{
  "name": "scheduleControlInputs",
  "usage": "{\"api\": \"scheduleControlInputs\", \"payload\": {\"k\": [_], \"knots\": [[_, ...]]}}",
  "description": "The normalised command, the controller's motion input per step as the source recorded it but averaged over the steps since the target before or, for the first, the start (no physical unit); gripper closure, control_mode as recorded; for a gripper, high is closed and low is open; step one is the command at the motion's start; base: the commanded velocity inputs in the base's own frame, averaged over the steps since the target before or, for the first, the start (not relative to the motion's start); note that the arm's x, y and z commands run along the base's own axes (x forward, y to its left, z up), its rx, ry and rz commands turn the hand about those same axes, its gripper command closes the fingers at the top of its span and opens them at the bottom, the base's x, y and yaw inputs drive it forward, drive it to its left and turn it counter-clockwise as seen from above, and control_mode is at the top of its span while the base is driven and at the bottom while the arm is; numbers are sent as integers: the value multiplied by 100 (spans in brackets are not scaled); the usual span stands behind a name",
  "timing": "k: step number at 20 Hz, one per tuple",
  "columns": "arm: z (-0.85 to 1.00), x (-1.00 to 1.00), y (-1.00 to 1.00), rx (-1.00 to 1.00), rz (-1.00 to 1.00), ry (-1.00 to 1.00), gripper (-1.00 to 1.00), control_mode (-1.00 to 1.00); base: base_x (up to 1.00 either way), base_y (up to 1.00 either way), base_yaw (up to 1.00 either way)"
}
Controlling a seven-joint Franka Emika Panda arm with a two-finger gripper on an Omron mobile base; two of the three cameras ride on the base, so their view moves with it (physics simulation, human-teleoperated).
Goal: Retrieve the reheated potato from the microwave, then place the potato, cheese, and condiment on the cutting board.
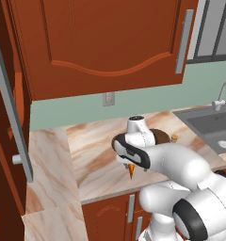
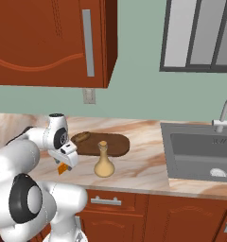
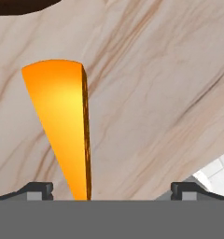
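Observation:
The orange cheese wedge (image 3: 62, 126) lies flat on the marble counter, its thin tip pointing toward my hand. My gripper (image 3: 112, 191) hovers just above it, open, and the tip of the wedge lies between the fingers, closer to one of them. From the right base view the cheese (image 2: 63, 168) peeks out under the gripper (image 2: 65, 161) near the counter's front edge. The potato (image 2: 82, 137) rests on the left end of the dark oval cutting board (image 2: 113, 145). The condiment bottle (image 2: 104, 163) stands on the counter in front of the board. The microwave is out of view.
A steel sink (image 2: 200, 151) with a faucet (image 2: 225, 113) is set in the counter to the right. A wood wall cabinet (image 1: 105, 42) hangs overhead. A tall cabinet with a long handle (image 1: 11, 113) closes in the left side.

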Motion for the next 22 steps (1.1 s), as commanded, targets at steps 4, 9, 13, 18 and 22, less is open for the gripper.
{"api": "scheduleControlInputs", "payload": {"k": [4,9,13,18,22], "knots": [[-8,0,0,0,0,-2,-100,-100,0,0,0],[-7,1,0,0,0,-5,-100,-100,0,0,0],[-3,5,0,0,0,-7,-100,-100,0,0,0],[-11,20,0,0,0,-2,-100,-100,0,0,0],[-14,27,0,0,0,0,-100,-100,0,0,0]]}}
